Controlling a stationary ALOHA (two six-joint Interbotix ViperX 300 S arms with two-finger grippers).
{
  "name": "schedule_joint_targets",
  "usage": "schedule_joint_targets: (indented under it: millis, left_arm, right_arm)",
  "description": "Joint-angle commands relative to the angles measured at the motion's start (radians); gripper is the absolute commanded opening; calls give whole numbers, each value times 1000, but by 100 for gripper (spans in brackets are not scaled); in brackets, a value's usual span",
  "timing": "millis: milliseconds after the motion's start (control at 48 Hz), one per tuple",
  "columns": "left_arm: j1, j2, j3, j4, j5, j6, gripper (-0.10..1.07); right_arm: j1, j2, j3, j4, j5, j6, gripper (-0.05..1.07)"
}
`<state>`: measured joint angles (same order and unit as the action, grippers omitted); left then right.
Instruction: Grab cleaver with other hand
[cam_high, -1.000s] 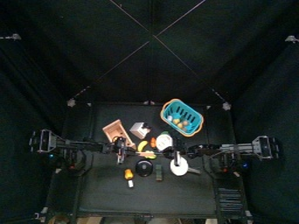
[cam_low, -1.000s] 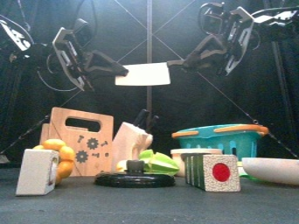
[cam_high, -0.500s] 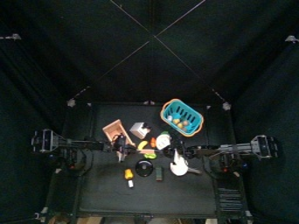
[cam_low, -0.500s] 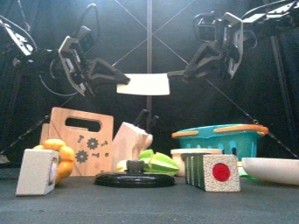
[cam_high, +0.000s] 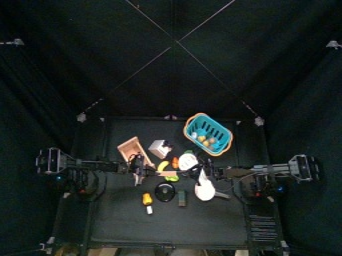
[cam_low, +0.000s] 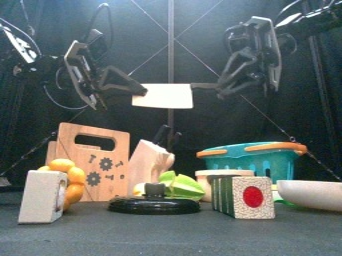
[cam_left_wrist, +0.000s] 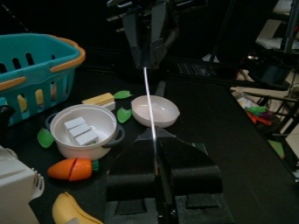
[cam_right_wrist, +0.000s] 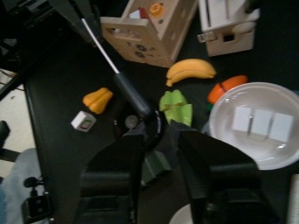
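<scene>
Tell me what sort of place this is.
Likely a robot lab test pen: black curtains enclose a small black table set with toy kitchenware, such as a teal basket and a wooden knife block.

From where I sit the pen reads dim overall: black curtains (cam_high: 54, 120) and black table (cam_high: 127, 225) swallow the light, and in the top view the items sit as small, poorly resolved bright specks in the middle. Front view: light falls from above and front, so the pale cleaver (cam_low: 163, 96) blade glows almost blown-out against the dark, while the near blocks (cam_low: 242, 196) and white bowl (cam_low: 313, 192) are evenly lit with soft shadows under them. Left wrist view is sharp on the table items but its own jaws are dark, featureless silhouettes; right wrist view is soft, with the white pot (cam_right_wrist: 254, 122) glaring.
</scene>
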<state>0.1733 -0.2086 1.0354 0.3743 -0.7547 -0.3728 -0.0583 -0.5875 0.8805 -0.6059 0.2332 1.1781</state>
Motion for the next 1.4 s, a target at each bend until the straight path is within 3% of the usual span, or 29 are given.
schedule_joint_targets:
  millis: [0,167,271,312,375,438,542,604,875,1000,1375]
  left_arm:
    - [-2,-6,-11,2,-9,2,29]
    - [-2,0,-12,2,-9,2,29]
    - [-3,-2,-11,2,-8,2,29]
    - [-5,0,-11,2,-9,2,29]
    - [-5,0,-11,2,-8,2,29]
    - [-5,0,-8,6,-8,3,29]
    - [-8,0,-9,17,-8,3,29]
    - [-9,0,-12,23,-9,3,29]
    - [-11,12,-34,29,-9,3,29]
    - [-11,35,-55,37,-9,2,29]
    - [-8,55,-71,37,-8,3,29]
  right_arm:
    - [2,-31,-23,61,75,-5,105]
    - [46,-8,-129,172,396,-46,104]
    - [54,23,-215,348,474,-267,104]
    - [35,40,-242,411,480,-413,104]
    - [35,49,-239,420,443,-592,104]
    - [38,35,-192,400,330,-709,104]
    - [32,-11,-44,380,-34,-726,104]
    - [28,-15,-9,380,-124,-726,104]
    - [-9,137,-74,353,-172,-727,104]
    - [-12,164,-84,347,-173,-727,101]
    - [-12,173,-84,347,-173,-727,53]
